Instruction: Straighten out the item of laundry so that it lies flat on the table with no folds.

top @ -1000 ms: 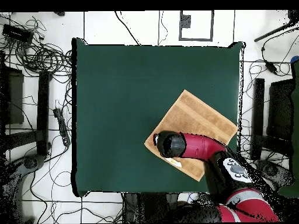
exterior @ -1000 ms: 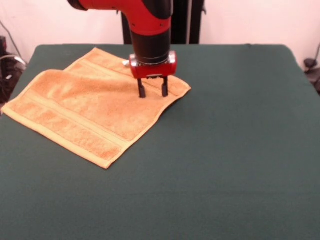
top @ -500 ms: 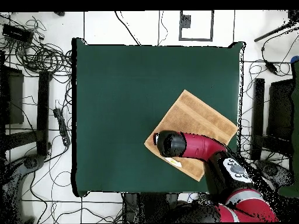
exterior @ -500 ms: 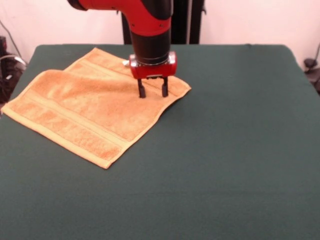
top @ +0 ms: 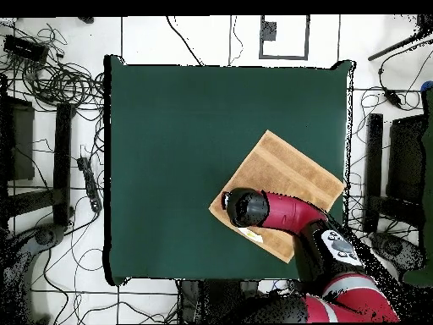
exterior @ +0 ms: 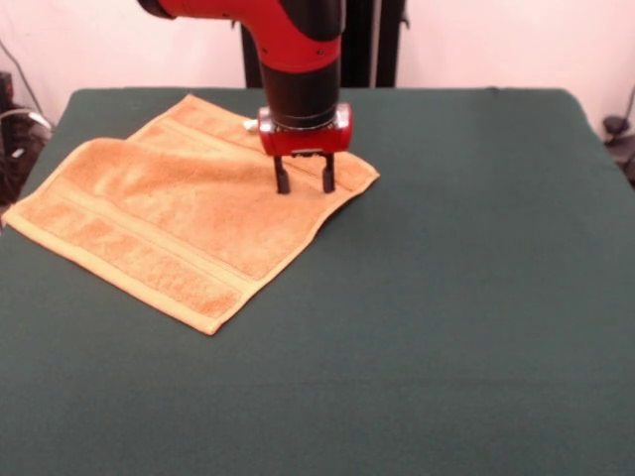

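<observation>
Towel [exterior: 179, 218] lies spread out, a raised ridge across it, at ten o'clock on the green table [exterior: 446, 297], one corner pointing to three. Gripper [exterior: 304, 184] stands on that corner, fingers spread apart, clasping nothing.

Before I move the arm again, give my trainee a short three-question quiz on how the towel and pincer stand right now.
1. True or false: the towel lies in a single flat layer on the table.
2. Multiple choice: in the front view, the pincer stands with its fingers
A. apart, tips down at the towel near its right corner
B. closed on a lifted corner
C. out over bare table
3. Fill in: in the front view, the towel sits on the table's ____ side.

Key
1. False: it is one layer, but not flat, as a raised ridge runs across it.
2. A
3. left
</observation>
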Action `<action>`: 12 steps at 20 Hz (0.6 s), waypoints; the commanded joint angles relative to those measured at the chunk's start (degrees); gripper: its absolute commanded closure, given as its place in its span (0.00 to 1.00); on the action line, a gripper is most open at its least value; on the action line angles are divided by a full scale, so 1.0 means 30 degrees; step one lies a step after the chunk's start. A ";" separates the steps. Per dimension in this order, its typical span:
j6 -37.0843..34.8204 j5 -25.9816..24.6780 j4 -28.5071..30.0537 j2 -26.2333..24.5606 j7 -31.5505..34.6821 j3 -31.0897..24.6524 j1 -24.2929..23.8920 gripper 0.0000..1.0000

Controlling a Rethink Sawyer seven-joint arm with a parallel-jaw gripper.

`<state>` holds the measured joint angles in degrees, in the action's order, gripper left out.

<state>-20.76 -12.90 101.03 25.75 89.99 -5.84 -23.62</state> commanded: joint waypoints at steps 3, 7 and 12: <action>0.0942 0.2649 0.0297 -0.1476 0.5554 -0.1060 0.2371 0.00; 0.0625 0.3415 0.0252 -0.1282 0.5529 -0.0843 0.2824 0.00; 0.0999 0.3608 0.0911 -0.0786 0.4916 -0.0784 0.2729 0.00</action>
<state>-20.73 -7.03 101.00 25.47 89.99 -3.17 -19.24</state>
